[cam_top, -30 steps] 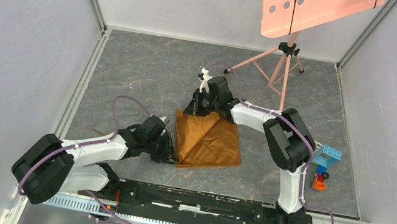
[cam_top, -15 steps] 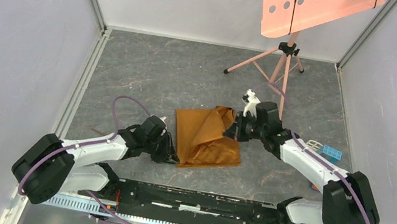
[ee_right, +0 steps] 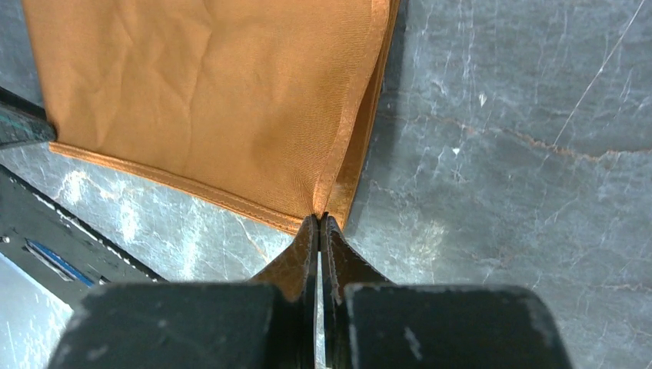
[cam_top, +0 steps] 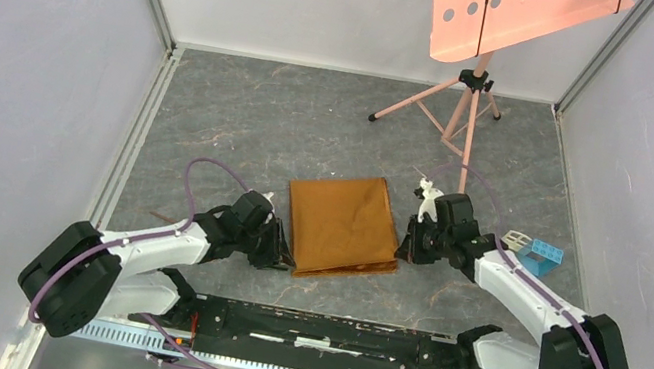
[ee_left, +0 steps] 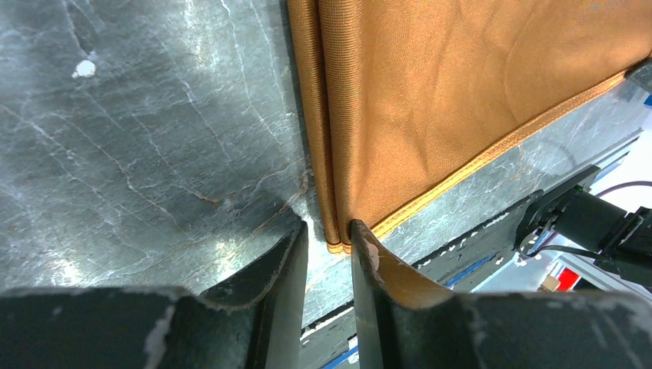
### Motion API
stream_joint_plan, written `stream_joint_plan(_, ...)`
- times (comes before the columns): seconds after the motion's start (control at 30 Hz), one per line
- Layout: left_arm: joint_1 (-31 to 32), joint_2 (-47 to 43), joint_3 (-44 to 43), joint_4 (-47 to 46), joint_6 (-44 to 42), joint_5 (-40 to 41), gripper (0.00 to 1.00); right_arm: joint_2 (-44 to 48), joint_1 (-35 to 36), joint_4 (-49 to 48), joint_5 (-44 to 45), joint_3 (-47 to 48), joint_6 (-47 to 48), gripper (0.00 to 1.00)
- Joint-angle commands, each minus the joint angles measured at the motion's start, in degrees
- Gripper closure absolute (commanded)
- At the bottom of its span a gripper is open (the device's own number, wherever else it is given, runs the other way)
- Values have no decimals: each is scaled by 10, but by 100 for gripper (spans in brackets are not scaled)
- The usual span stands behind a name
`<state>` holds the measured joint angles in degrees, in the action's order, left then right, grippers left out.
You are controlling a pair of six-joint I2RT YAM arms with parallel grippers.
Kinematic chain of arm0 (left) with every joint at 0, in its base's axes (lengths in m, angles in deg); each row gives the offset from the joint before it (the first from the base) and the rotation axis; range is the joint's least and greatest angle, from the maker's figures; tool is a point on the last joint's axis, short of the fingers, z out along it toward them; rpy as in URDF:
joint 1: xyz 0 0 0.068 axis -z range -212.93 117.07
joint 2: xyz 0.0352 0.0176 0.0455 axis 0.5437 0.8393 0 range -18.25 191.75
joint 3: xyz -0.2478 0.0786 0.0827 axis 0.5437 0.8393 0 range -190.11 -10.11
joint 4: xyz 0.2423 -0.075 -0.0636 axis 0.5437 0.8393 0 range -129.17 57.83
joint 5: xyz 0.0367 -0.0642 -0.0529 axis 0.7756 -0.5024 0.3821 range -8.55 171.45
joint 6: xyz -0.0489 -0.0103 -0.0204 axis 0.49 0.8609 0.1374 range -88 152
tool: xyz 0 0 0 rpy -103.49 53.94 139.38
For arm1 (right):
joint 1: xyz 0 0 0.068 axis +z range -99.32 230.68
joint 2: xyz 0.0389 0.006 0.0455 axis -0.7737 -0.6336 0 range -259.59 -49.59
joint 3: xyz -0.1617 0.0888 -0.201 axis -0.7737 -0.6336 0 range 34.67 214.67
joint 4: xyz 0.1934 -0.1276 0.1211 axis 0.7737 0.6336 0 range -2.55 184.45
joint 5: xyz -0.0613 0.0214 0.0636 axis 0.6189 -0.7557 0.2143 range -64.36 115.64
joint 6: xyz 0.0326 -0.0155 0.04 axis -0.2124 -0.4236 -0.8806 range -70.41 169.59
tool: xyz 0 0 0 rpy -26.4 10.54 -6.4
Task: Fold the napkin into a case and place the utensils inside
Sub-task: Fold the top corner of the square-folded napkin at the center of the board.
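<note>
- The napkin (cam_top: 341,226) lay at the centre of the table (cam_top: 243,119), doubled into a rough square. It was not yet the narrow case.
- The left gripper (cam_top: 276,253) sat at the napkin's 7 o'clock corner. In the left wrist view its fingers (ee_left: 367,257) stood a narrow gap apart, with the stacked hems filling only part of the gap, so it did not appear to pinch that corner.
- The right gripper (cam_top: 407,246) sat at the 4 o'clock corner. In the right wrist view its fingers (ee_right: 338,254) were closed to a hairline slit on the very tip of the cloth.
- A thin brown sliver (cam_top: 157,214) at 9 o'clock from the napkin, half hidden by the left arm, was probably the utensils. It was too small to confirm.
- The toy blocks (cam_top: 540,253) lay at 3 o'clock and the tripod panel (cam_top: 515,15) at 1 o'clock, both well apart from the cloth.
- Risk: if the right gripper drew away before opening, it would likely drag its corner and undo the fold.
- Risk: the right hold took only the tip, so a pull could let the cloth slip free.
- Risk: the shiny layers could slide apart, skewing the edges and leaving later creases crooked.
</note>
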<state>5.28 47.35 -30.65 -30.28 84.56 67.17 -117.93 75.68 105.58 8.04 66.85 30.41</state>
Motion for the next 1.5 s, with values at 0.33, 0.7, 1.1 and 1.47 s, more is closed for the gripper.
stream_joint_plan(0.33, -2, -42, -2, 77, -38, 1, 58, 50, -4, -7, -34, -53, -21, 100)
stream_joint_plan(0.7, -1, -73, -15, 66, -12, -15, 30, 39, -3, -45, -79, -40, -17, 100)
stream_joint_plan(1.1, 1, 3, 3, 12, -12, 9, 53, -128, 64, -249, -153, 42, -103, 100)
stream_joint_plan(1.47, 2, 6, 21, 12, -14, 11, 56, -340, 111, -344, -154, 230, -176, 100)
